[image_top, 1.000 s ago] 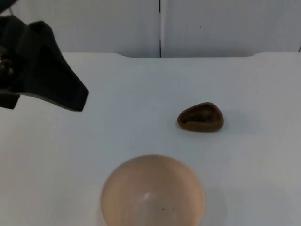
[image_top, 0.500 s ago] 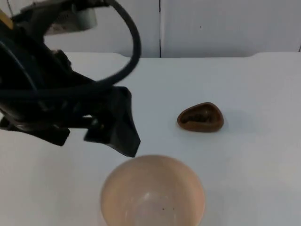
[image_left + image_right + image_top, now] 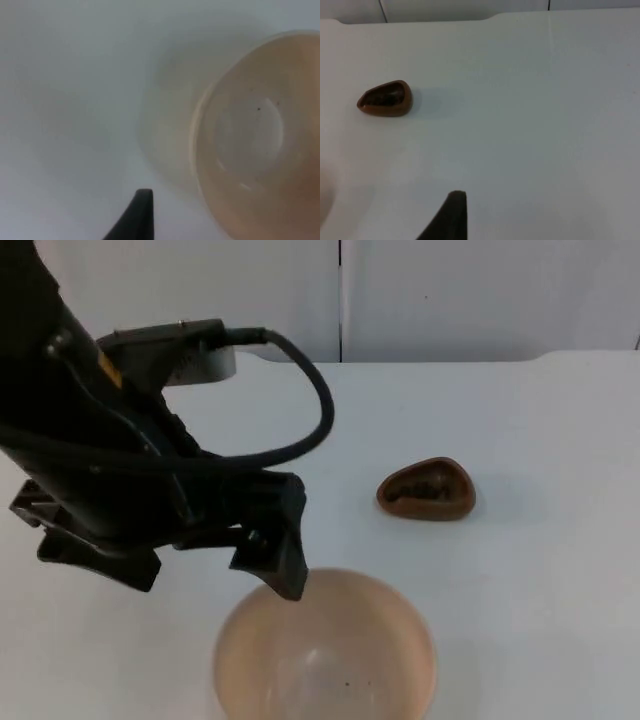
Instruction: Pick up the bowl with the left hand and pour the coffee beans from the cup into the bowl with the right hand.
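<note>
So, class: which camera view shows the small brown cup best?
The top view: the brown cup sits unobstructed on the white table, dark contents visible inside. The right wrist view shows the cup off toward the left edge. The left wrist view looks at the bowl instead.

I work at a plain white table top (image 3: 560,570) that ends at a grey partition wall (image 3: 480,290) split by a dark vertical seam (image 3: 340,300).

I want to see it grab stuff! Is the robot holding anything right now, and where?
Nothing is held yet. The left pincer hangs just over the bowl's rim, and the cup sits alone on the table.
</note>
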### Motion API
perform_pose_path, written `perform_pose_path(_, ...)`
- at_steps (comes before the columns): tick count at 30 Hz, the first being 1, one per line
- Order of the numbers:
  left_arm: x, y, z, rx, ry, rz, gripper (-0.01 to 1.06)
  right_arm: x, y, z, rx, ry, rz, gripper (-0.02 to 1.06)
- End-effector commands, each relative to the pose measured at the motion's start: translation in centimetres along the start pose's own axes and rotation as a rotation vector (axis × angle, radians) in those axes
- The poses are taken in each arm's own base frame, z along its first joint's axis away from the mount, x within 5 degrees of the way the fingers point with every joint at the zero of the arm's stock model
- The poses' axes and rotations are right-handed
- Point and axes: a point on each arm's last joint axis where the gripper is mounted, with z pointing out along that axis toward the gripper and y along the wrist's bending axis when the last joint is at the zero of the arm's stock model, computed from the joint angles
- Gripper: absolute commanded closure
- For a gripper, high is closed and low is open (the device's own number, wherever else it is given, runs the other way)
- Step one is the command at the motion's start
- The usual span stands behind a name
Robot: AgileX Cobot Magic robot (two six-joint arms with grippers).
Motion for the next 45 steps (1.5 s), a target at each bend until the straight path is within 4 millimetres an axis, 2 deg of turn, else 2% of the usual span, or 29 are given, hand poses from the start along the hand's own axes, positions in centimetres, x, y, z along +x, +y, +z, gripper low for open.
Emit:
perform_pose_path(1, 0.0, 0.2, 0.2, -0.026, -0.009, -0.017, 0.06, 0.0, 0.0, -0.1, 0.003, -0.010, -0.003, -0.01)
perform_pose_path(7, 1.0, 1.1, 1.2, -0.063, -0.007, -0.065, 0.06, 0.0, 0.0, -0.1, 0.003, -0.010, -0.003, -0.01)
perform_pose_path(13, 0.9, 1.0, 1.7, -0.043, -0.010, -0.101, 0.06, 0.0, 0.0, -0.1, 0.003, -0.010, -0.003, -0.01)
perform_pose_path(20, 0.3, 2.4, 2.6, 0.015, 0.022, -0.195, 0.06, 0.0, 0.0, -0.1, 0.003, -0.010, -0.003, -0.01)
perform_pose_path(28, 0.5, 2.8, 4.0, 0.001, 0.078, -0.160, 0.06, 0.0, 0.0, -0.1, 0.003, -0.010, -0.003, -0.01)
perform_pose_path(35, 0.2, 2.7, 4.1, 0.008, 0.039, -0.127, 0.06, 0.0, 0.0, -0.1, 0.003, -0.010, -0.003, -0.01)
perform_pose_path(45, -0.1, 3.9, 4.3, 0.009, 0.033, -0.118, 0.06, 0.0, 0.0, -0.1, 0.003, -0.010, -0.003, -0.01)
